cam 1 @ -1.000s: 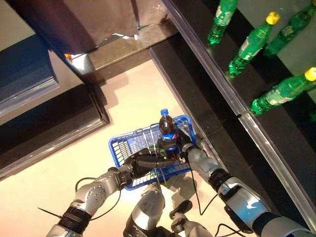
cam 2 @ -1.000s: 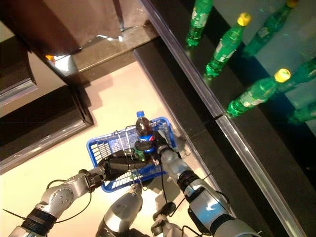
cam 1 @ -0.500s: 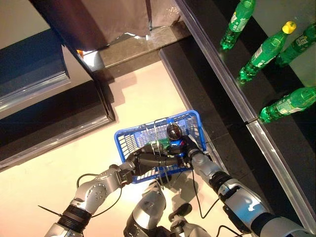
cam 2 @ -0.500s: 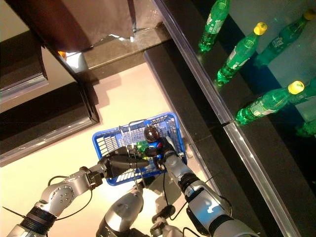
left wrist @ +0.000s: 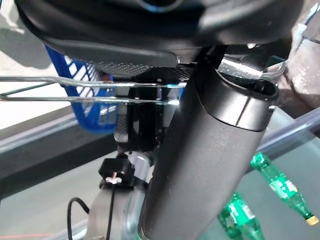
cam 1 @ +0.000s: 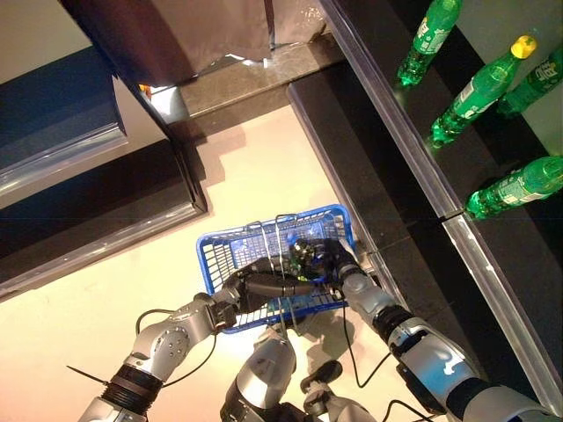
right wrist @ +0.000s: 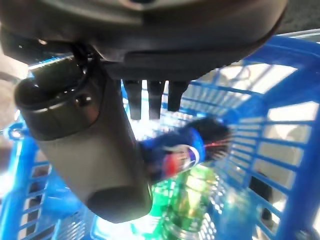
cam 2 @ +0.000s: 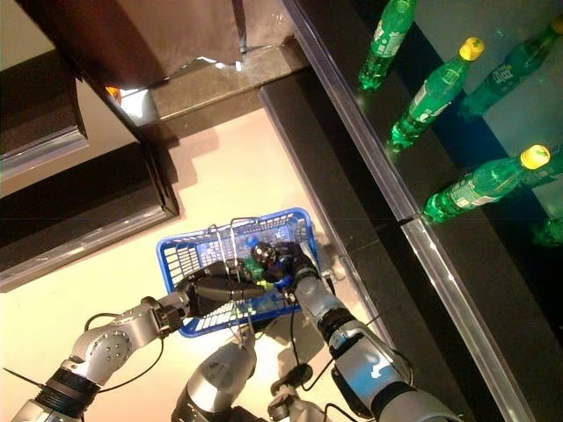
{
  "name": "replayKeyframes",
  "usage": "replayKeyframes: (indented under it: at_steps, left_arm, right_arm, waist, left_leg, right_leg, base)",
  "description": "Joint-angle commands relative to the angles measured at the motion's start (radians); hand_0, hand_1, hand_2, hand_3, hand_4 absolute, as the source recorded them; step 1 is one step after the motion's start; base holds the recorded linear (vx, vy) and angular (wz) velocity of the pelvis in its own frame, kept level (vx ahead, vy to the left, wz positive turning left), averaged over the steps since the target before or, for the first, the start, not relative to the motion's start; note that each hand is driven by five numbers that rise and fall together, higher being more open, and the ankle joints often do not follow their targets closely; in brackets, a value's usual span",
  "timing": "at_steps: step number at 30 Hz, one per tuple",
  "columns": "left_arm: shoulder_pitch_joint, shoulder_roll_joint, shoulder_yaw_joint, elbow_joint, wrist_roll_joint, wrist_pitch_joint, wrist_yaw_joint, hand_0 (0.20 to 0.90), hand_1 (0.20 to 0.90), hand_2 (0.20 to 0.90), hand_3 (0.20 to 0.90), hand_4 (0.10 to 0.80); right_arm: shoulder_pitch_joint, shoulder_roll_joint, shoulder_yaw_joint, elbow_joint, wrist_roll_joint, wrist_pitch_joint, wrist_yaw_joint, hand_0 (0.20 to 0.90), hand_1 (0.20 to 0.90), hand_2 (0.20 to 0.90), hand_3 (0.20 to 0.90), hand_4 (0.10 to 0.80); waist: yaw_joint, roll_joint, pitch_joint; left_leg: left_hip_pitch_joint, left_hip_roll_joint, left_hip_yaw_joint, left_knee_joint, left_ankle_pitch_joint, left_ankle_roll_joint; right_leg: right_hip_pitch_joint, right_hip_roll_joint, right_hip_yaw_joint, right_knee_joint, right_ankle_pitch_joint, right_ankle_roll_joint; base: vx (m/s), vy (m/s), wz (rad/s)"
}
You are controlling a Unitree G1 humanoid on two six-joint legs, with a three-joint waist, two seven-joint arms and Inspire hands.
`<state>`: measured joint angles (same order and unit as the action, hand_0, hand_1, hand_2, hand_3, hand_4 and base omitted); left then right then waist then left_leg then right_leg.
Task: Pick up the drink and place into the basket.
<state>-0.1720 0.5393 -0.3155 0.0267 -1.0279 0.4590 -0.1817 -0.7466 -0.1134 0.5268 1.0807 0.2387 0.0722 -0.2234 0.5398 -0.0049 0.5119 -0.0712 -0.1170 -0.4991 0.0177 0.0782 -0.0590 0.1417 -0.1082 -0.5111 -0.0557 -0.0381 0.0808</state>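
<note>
The blue basket point(cam 1: 230, 252) hangs over the pale floor point(cam 1: 88, 316), its wire handles point(left wrist: 75, 89) gripped by the left hand point(cam 1: 264, 287), whose fingers curl round them. The right hand point(cam 1: 327, 260) reaches into the basket from 4 o'clock. Its wrist view shows the cola bottle point(right wrist: 182, 152) lying tilted inside on a green bottle point(right wrist: 187, 200), just past the fingers point(right wrist: 148, 98), which hang straight; they seem apart from it, though the thumb hides part of the bottle. On the shelf point(cam 1: 493, 264) at 2 o'clock stand more green bottles point(cam 1: 475, 92).
</note>
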Motion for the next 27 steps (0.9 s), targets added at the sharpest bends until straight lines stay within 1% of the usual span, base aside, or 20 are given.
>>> replayKeyframes:
  at_steps: [1,7,12,13,14,17,18,19,20,21,22,23,24,25,26,27]
  left_arm:
    - [-0.073,-0.167,0.004,-0.301,-0.138,-0.163,-0.203,0.3,0.3,0.3,0.2,0.1]
    - [-0.062,-0.171,0.022,-0.284,-0.14,-0.165,-0.195,0.3,0.3,0.3,0.2,0.1]
    - [-0.035,-0.171,0.041,-0.278,-0.125,-0.19,-0.165,0.3,0.3,0.3,0.2,0.1]
    - [-0.013,-0.168,0.06,-0.254,-0.122,-0.203,-0.168,0.3,0.3,0.3,0.2,0.1]
    - [-0.012,-0.168,0.061,-0.253,-0.121,-0.203,-0.169,0.3,0.3,0.3,0.2,0.1]
    - [0.059,-0.162,0.127,-0.193,-0.137,-0.235,-0.164,0.3,0.3,0.3,0.2,0.1]
    - [0.096,-0.166,0.158,-0.168,-0.133,-0.259,-0.161,0.3,0.3,0.3,0.2,0.1]
    - [0.116,-0.168,0.174,-0.152,-0.132,-0.271,-0.162,0.3,0.3,0.3,0.2,0.1]
    - [0.156,-0.179,0.212,-0.109,-0.137,-0.295,-0.167,0.3,0.3,0.3,0.2,0.1]
    - [0.194,-0.198,0.253,-0.05,-0.121,-0.334,-0.166,0.3,0.3,0.3,0.2,0.1]
    - [0.196,-0.2,0.255,-0.045,-0.119,-0.338,-0.166,0.3,0.3,0.3,0.2,0.1]
    - [0.222,-0.222,0.29,0.021,-0.115,-0.379,-0.168,0.3,0.3,0.3,0.2,0.1]
    - [0.233,-0.233,0.305,0.049,-0.113,-0.402,-0.164,0.3,0.3,0.3,0.2,0.1]
    - [0.237,-0.237,0.31,0.056,-0.11,-0.41,-0.161,0.3,0.3,0.3,0.2,0.1]
    - [0.245,-0.246,0.324,0.082,-0.113,-0.435,-0.151,0.3,0.3,0.3,0.2,0.1]
    - [0.254,-0.261,0.356,0.138,-0.119,-0.469,-0.149,0.3,0.3,0.3,0.2,0.1]
  right_arm:
    - [-0.001,0.084,0.033,-0.048,0.022,-0.073,-0.02,0.9,0.9,0.9,0.9,0.8]
    - [0.009,0.082,0.026,-0.054,0.025,-0.073,-0.019,0.9,0.9,0.9,0.9,0.8]
    - [0.024,0.065,0.033,-0.111,0.051,-0.118,-0.025,0.9,0.9,0.9,0.9,0.8]
    - [0.045,0.05,0.036,-0.204,0.048,-0.117,-0.031,0.9,0.9,0.9,0.9,0.8]
    - [0.049,0.049,0.038,-0.208,0.048,-0.114,-0.032,0.9,0.9,0.9,0.9,0.8]
    - [0.153,0.001,0.047,-0.436,0.038,-0.113,-0.037,0.9,0.9,0.9,0.9,0.8]
    - [0.212,-0.022,0.047,-0.527,0.039,-0.118,-0.022,0.9,0.9,0.9,0.9,0.8]
    - [0.247,-0.035,0.044,-0.571,0.04,-0.122,-0.006,0.9,0.9,0.9,0.9,0.8]
    - [0.328,-0.067,0.019,-0.657,0.04,-0.135,0.049,0.9,0.9,0.9,0.9,0.8]
    - [0.418,-0.093,-0.008,-0.717,0.048,-0.164,0.117,0.9,0.9,0.9,0.9,0.8]
    - [0.424,-0.095,-0.009,-0.721,0.05,-0.168,0.118,0.9,0.9,0.9,0.9,0.8]
    - [0.503,-0.122,-0.042,-0.758,0.061,-0.186,0.185,0.9,0.9,0.9,0.9,0.8]
    - [0.54,-0.137,-0.062,-0.771,0.075,-0.194,0.224,0.9,0.9,0.9,0.9,0.8]
    - [0.551,-0.141,-0.068,-0.774,0.079,-0.196,0.235,0.9,0.9,0.9,0.9,0.8]
    - [0.582,-0.151,-0.091,-0.783,0.094,-0.204,0.268,0.9,0.9,0.9,0.9,0.8]
    - [0.629,-0.155,-0.13,-0.79,0.112,-0.201,0.322,0.9,0.9,0.9,0.9,0.8]
  waist:
    - [-0.017,0.034,-0.29]
    - [-0.019,0.029,-0.299]
    - [-0.029,0.028,-0.302]
    - [-0.036,0.025,-0.302]
    - [-0.037,0.026,-0.303]
    - [-0.062,0.011,-0.307]
    - [-0.076,0.004,-0.31]
    - [-0.084,0.0,-0.315]
    - [-0.11,-0.004,-0.325]
    - [-0.139,-0.014,-0.339]
    - [-0.14,-0.015,-0.34]
    - [-0.173,-0.023,-0.356]
    - [-0.195,-0.026,-0.367]
    - [-0.2,-0.026,-0.37]
    - [-0.218,-0.028,-0.376]
    - [-0.251,-0.03,-0.389]
  left_leg:
    - [-0.002,-0.018,0.095,-0.083,0.024,0.064]
    - [0.007,-0.015,0.102,-0.084,0.019,0.065]
    - [0.014,-0.009,0.111,-0.087,0.018,0.064]
    - [0.016,-0.007,0.116,-0.088,0.018,0.064]
    - [0.016,-0.007,0.116,-0.088,0.018,0.064]
    - [0.022,-0.003,0.13,-0.09,0.014,0.064]
    - [0.026,-0.001,0.138,-0.091,0.011,0.065]
    - [0.028,0.0,0.144,-0.091,0.009,0.066]
    - [0.019,-0.007,0.154,-0.085,0.026,0.074]
    - [0.028,-0.003,0.174,-0.088,0.021,0.078]
    - [0.029,-0.002,0.176,-0.088,0.02,0.079]
    - [0.042,0.003,0.202,-0.094,0.015,0.082]
    - [0.043,0.005,0.214,-0.098,0.015,0.084]
    - [0.044,0.007,0.22,-0.099,0.014,0.085]
    - [0.051,0.011,0.235,-0.102,0.011,0.086]
    - [0.061,0.016,0.263,-0.105,0.005,0.087]
  right_leg:
    - [-0.04,0.019,0.012,0.086,-0.022,-0.056]
    - [-0.037,0.018,0.015,0.086,-0.022,-0.055]
    - [-0.032,0.021,0.025,0.074,-0.013,-0.053]
    - [-0.031,0.021,0.028,0.071,-0.01,-0.051]
    - [-0.031,0.021,0.028,0.071,-0.01,-0.051]
    - [-0.032,0.021,0.042,0.069,-0.005,-0.044]
    - [-0.034,0.021,0.052,0.069,-0.003,-0.041]
    - [-0.036,0.021,0.059,0.067,-0.001,-0.038]
    - [-0.048,0.015,0.062,0.062,0.028,-0.033]
    - [-0.051,0.015,0.087,0.058,0.034,-0.027]
    - [-0.051,0.016,0.089,0.057,0.035,-0.026]
    - [-0.052,0.016,0.117,0.049,0.042,-0.019]
    - [-0.056,0.017,0.129,0.043,0.049,-0.015]
    - [-0.057,0.017,0.133,0.042,0.05,-0.015]
    - [-0.057,0.019,0.149,0.039,0.053,-0.013]
    - [-0.057,0.021,0.176,0.032,0.059,-0.009]
  base:
    - [0.035,0.002,-0.01]
    - [0.0,0.0,0.0]
    - [0.0,-0.004,-0.06]
    - [-0.009,0.0,-0.14]
    - [-0.006,-0.002,-0.14]
    - [-0.003,-0.009,-0.06]
    - [-0.004,-0.007,-0.05]
    - [-0.064,0.071,-0.2]
    - [-0.052,0.068,-0.36]
    - [-0.05,0.069,-0.35]
    - [0.027,-0.015,-0.45]
    - [0.014,-0.012,-0.5]
    - [0.013,-0.015,-0.57]
    - [-0.004,-0.017,-0.49]
    - [-0.003,-0.04,-0.53]
    - [-0.003,-0.039,-0.56]
